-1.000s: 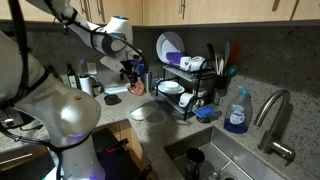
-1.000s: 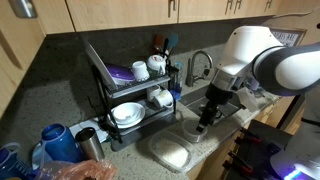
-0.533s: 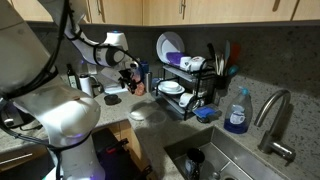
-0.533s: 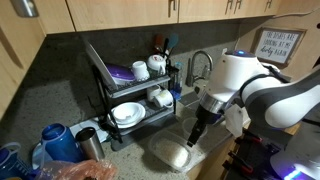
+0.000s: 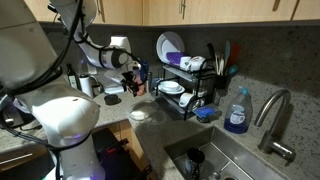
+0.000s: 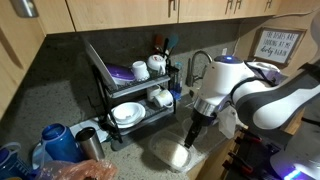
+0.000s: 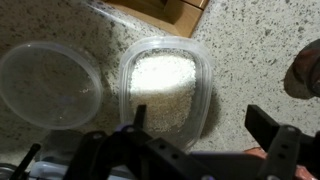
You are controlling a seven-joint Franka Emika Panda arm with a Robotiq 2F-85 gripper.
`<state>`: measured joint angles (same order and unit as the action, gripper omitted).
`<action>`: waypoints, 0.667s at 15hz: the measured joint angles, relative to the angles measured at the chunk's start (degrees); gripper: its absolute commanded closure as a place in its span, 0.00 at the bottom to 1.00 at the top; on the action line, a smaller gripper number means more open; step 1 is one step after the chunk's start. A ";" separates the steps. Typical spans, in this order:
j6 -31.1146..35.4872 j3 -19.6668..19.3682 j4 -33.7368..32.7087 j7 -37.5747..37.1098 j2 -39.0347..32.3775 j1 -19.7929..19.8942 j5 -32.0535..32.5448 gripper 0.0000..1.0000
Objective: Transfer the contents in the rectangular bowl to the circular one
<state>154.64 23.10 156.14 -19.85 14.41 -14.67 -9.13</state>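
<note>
In the wrist view the rectangular bowl (image 7: 162, 88), translucent and filled with white grains, sits on the speckled counter. The circular one (image 7: 48, 85), clear and holding nothing, stands right beside it on the left. My gripper (image 7: 205, 125) is open just above them. Its left finger (image 7: 140, 118) hangs over the grains, and its right finger (image 7: 270, 125) is over bare counter, so the rectangular bowl's right wall lies between the jaws. In an exterior view the gripper (image 6: 193, 135) hovers over the rectangular bowl (image 6: 172, 153). Nothing is held.
A reddish plastic bag (image 7: 305, 70) lies at the right edge of the wrist view. A dish rack (image 6: 130, 95) with white dishes stands against the wall, with a faucet (image 5: 275, 115), a sink (image 5: 230, 160) and a blue soap bottle (image 5: 237, 112) beyond it. The counter's edge (image 7: 170, 12) runs close in front of the bowls.
The arm has come down over the rectangular bowl. The jaws have stayed open and the bowls have not moved.
</note>
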 measured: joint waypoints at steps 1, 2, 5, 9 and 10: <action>0.00 -0.28 0.01 0.00 -0.01 -0.25 -0.14 0.00; 0.00 -0.41 -0.08 -0.54 -0.12 -0.36 -0.58 0.00; 0.01 -0.28 -1.70 -5.54 -2.02 -0.60 -1.39 0.00; 0.20 0.49 -6.08 -15.93 -7.25 -0.56 0.69 0.00; 0.20 0.49 -7.29 -18.68 -8.69 -0.53 2.15 0.00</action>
<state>154.84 23.59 148.85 -38.52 5.72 -15.21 -6.98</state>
